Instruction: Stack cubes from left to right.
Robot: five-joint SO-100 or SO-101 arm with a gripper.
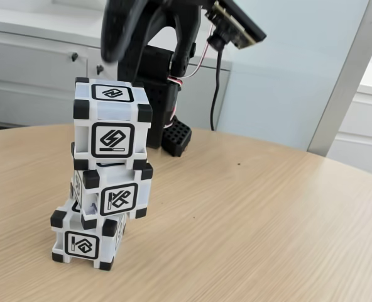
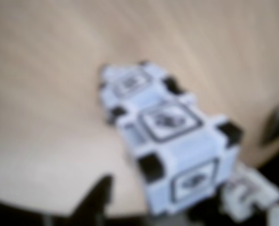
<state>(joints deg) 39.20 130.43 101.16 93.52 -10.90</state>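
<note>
Three cubes piled into one tower at the near left of the wooden table (image 1: 249,207) in the fixed view. Bottom cube (image 1: 85,242) flat on the wood; middle cube (image 1: 115,198) on it but shifted right and twisted, overhanging the bottom one; top cube (image 1: 112,119) seated squarely enough, leaning a touch left of the middle one. Long axis of the tower upright but stepped, not plumb. Black arm (image 1: 154,38) above and just behind the top cube, apart from it, no contact visible. Upper part of the hand cut off by the top edge of the fixed view. In the wrist view, blurred: tower seen from above, top cube (image 2: 184,155) near and large at right of centre, a lower cube (image 2: 130,84) poking out toward the far left. A dark finger tip (image 2: 99,193) at the near edge, left of the top cube, clear of it. Whether the jaws stand open or closed: cannot tell, though nothing seems held. Judged: stacking done or nearly so; tower directly below and slightly forward of the hand, so any further move best straight up and back, away from the overhanging middle cube. Risk: a sideways brush toppling the stack.
</note>
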